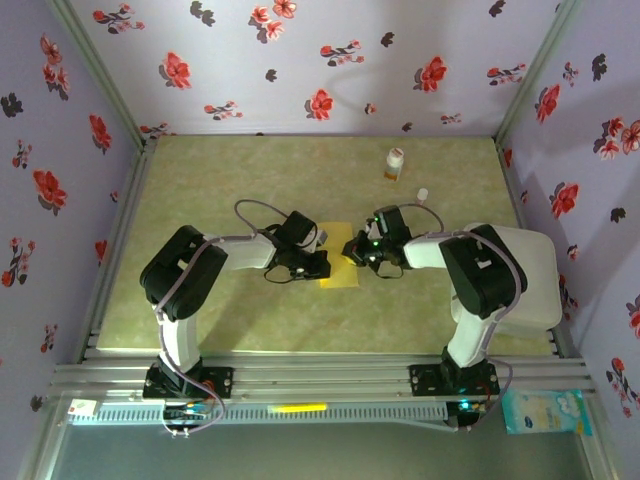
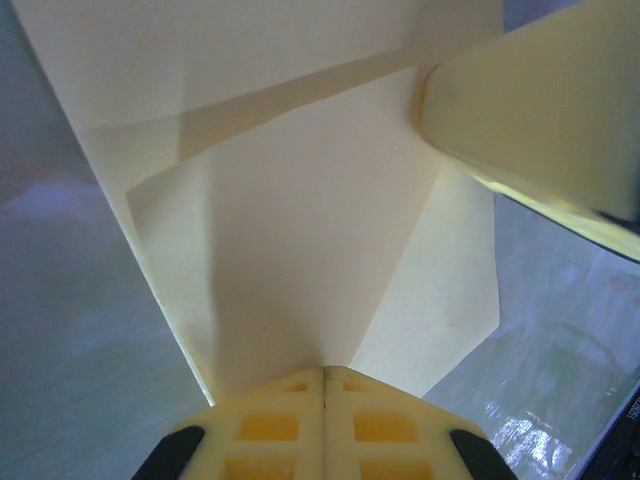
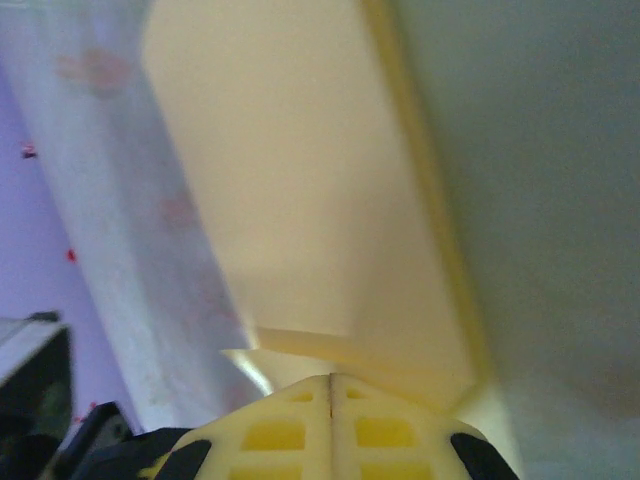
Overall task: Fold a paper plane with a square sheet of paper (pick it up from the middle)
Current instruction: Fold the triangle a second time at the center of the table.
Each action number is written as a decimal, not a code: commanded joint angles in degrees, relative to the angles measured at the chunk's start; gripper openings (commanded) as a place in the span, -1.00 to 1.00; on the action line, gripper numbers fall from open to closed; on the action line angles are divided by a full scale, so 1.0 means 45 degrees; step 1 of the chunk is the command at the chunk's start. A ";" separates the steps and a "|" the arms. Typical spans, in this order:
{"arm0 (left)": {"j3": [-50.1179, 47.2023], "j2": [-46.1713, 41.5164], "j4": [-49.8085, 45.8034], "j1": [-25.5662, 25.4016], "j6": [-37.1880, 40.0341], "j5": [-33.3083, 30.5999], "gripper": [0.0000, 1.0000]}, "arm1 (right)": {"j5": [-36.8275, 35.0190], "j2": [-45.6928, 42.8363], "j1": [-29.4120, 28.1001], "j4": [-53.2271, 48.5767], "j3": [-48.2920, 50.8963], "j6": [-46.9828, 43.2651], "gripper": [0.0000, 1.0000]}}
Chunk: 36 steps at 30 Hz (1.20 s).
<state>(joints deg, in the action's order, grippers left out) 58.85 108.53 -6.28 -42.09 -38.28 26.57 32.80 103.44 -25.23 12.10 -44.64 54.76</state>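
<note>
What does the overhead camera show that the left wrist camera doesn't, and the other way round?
Overhead: both arms, a small bottle at the back of the table, and the flowered walls. Left wrist: the folds and creases of the yellow paper up close, with two fingers pressed together at its edge. Both: the yellow paper and the left hand pinching it.

Overhead camera down onto the table (image 1: pixel 200 320); wrist cameras close along the shared sheet (image 1: pixel 338 270).
</note>
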 commanded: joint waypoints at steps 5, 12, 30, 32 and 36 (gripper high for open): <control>-0.0055 -0.0617 -0.0690 0.0054 -0.0586 -0.0026 -1.00 | -0.1253 0.0533 0.0118 -0.1246 0.0232 -0.0627 -1.00; 0.1106 -0.0694 -0.0302 0.0055 -0.1441 0.0489 -1.00 | -0.1228 0.0360 0.0117 -0.1228 0.0314 -0.0566 -1.00; 0.2293 0.1126 -0.0244 -0.0195 -0.1503 0.0786 -1.00 | -0.1125 0.0479 0.0095 -0.0815 0.0427 -0.0273 -1.00; 0.2258 0.1248 -0.0219 -0.0220 -0.1455 0.0787 -1.00 | -0.1129 0.0486 0.0100 -0.0804 0.0414 -0.0242 -1.00; 0.2196 0.1490 -0.0500 -0.0272 -0.1215 0.0476 -1.00 | -0.1155 0.0518 0.0084 -0.0838 0.0438 -0.0236 -1.00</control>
<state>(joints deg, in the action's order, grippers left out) 67.57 113.67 -6.94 -42.87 -44.66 28.75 32.01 103.74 -25.12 11.77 -44.47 53.56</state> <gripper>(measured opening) 0.044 0.046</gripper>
